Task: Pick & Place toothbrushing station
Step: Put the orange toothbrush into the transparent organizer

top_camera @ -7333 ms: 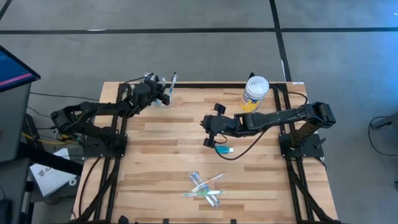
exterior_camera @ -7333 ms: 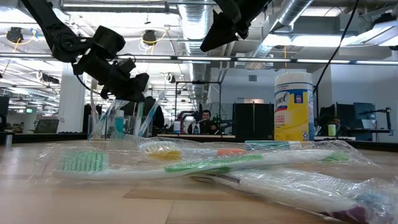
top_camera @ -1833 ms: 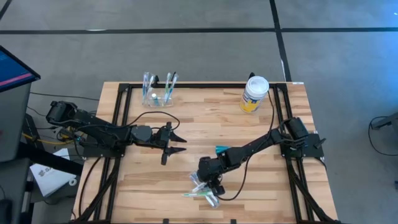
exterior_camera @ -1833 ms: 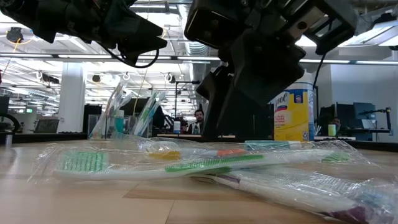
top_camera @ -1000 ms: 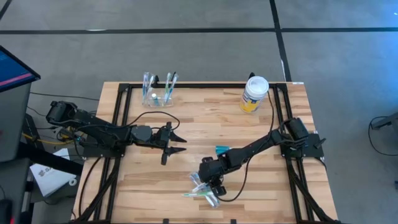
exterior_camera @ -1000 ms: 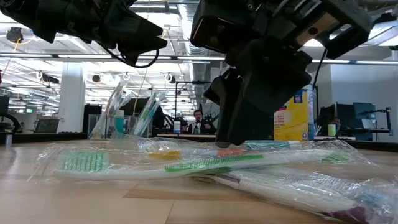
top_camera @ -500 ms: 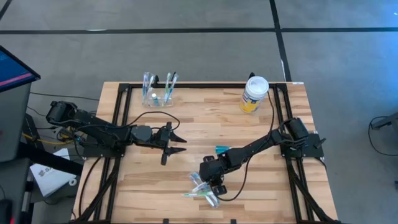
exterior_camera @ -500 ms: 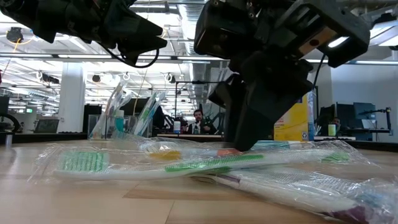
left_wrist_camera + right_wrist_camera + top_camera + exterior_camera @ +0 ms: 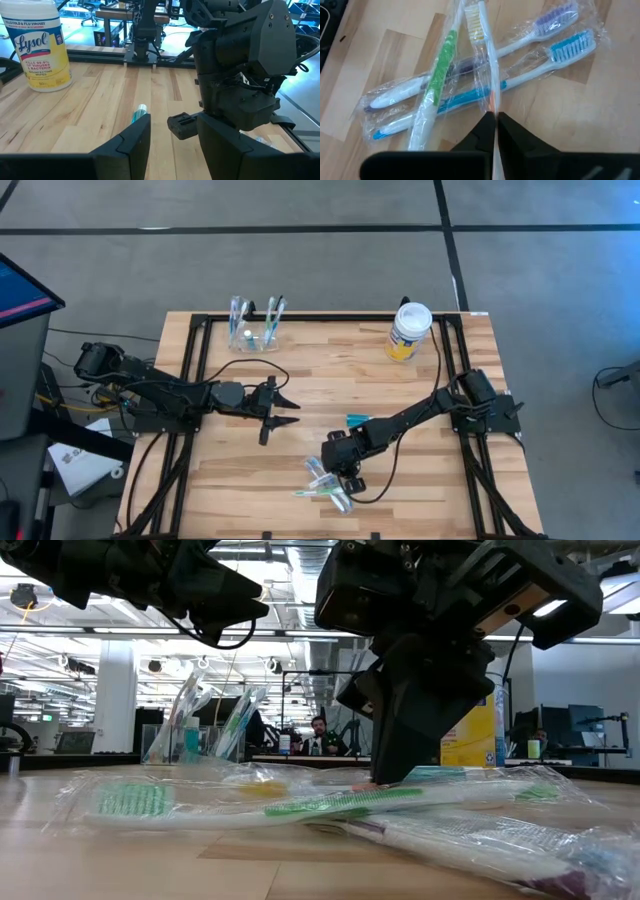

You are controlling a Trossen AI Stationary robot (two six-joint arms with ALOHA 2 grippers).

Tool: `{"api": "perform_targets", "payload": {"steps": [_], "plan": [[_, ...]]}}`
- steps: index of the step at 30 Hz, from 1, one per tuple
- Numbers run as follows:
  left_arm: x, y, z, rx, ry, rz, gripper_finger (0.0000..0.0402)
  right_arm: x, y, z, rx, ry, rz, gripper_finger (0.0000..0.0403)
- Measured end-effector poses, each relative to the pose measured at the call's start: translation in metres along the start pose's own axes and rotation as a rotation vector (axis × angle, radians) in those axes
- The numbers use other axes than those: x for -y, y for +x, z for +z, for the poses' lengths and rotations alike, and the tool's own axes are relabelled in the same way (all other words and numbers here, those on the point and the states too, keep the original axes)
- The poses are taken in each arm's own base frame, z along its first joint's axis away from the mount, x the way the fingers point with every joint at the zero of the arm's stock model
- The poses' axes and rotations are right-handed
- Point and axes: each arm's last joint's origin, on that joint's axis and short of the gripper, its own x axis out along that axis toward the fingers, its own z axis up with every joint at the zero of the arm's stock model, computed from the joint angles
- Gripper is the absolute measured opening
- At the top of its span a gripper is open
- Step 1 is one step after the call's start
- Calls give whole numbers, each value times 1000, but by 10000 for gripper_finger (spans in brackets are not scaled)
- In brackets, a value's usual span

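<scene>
Left gripper hovers over the table with jaws parted, holding nothing, between the cup at the far edge and the pile of wrapped toothbrushes at the near edge. The cup holds upright toothbrushes. Right gripper is down on the pile, jaws pinched on a white and orange toothbrush lying across the others. A teal tube lies just beyond the pile. A wipes canister stands at the far right.
</scene>
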Motion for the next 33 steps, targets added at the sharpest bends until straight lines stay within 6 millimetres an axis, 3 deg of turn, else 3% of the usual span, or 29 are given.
{"api": "perform_targets", "payload": {"steps": [7, 18, 33], "plan": [[0, 0, 0, 0, 0, 0, 154, 3, -3, 3, 10, -35, -14, 1], [0, 0, 0, 0, 0, -1, 154, 17, -16, 23, 90, -36, -89, 0], [0, 0, 0, 5, 3, 18, 154, 10, -48, 70, 251, -186, -101, 0]]}}
